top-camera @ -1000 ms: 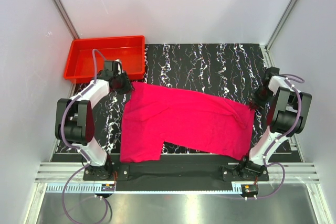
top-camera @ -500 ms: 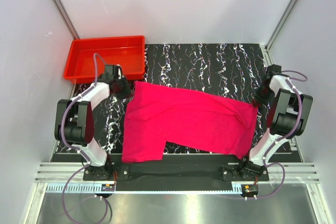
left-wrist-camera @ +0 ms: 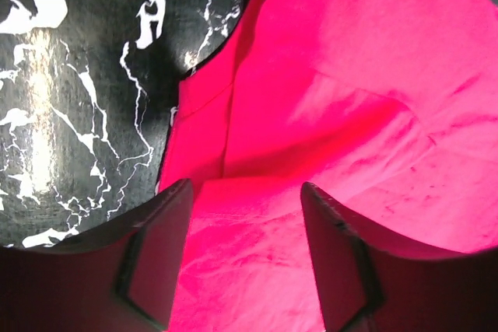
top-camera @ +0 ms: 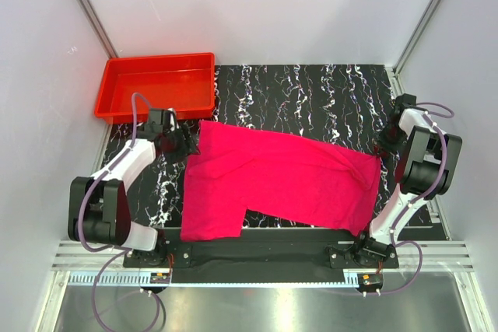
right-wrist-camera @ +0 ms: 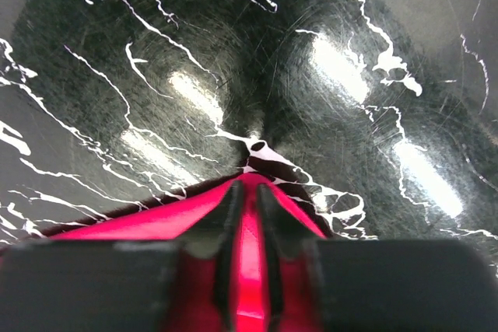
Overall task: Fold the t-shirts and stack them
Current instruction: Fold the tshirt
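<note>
Corner of t-shirt [top-camera: 280,176] in right tool [right-wrist-camera: 247,189]; left tool [left-wrist-camera: 245,189] agape.

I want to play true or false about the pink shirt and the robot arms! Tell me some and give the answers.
1. The t-shirt lies inside the tray. False: it is spread on the table, beside the tray.
2. The right end effector is shut on the t-shirt. True.
3. The left end effector is open over pink cloth. True.
4. Both end effectors hover over the tray. False: each is at one side edge of the t-shirt.
</note>
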`<state>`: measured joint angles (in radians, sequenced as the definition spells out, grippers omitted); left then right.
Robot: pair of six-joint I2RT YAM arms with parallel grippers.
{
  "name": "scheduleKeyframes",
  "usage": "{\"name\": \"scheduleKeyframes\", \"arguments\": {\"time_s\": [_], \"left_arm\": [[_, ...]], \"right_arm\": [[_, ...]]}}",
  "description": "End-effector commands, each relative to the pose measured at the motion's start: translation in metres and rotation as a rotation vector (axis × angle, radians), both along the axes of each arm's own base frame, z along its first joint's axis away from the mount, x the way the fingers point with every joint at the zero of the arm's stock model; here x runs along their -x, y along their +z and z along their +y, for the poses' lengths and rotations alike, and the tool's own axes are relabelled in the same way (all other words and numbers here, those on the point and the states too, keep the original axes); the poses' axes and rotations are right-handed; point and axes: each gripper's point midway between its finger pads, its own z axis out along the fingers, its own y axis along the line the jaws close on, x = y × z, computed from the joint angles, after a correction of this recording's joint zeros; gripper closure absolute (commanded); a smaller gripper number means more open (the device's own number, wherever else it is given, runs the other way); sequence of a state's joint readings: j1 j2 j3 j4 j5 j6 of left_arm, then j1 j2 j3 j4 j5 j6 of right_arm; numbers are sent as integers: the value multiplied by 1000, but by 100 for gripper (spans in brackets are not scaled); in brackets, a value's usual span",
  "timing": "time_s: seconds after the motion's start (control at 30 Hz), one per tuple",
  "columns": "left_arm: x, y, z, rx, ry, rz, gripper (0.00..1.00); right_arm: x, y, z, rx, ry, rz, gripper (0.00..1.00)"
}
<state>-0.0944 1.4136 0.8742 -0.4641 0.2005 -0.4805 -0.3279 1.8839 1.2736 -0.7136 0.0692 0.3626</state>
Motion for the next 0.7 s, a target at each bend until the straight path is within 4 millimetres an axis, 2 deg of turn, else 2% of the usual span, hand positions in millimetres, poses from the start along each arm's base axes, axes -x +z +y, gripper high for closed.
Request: {"name": "scheduleKeyframes", "arguments": {"time_s": [0.0,0.07,0.3,0.33,0.47,0.57,0.6,0.67], "left_arm": [[-4,-5,4,-30,10,15,34],[-6,-7,7,-41,20,14,33],[0,-17,7,-33,32,34,34],[1,-18,7,-34,31,39,34],[4,-19,12,-62,34,45,34],[2,-16,13,-71,29,32,25],[2,-18,11,-64,21,38,18],[-2,-18,8,-49,12,39,14]], "right_arm": [[-16,9,-9,25,-5,-43,87],[-17,12,-12,37,-13,-41,100],[-8,35,-33,162,-109,-35,100],[-5,31,-32,160,-110,-31,99],[-16,14,-31,141,-98,-43,98],[-26,11,-28,115,-89,-75,98],[-28,12,-28,113,-96,-86,98],[-33,12,-25,93,-91,-101,98]]}}
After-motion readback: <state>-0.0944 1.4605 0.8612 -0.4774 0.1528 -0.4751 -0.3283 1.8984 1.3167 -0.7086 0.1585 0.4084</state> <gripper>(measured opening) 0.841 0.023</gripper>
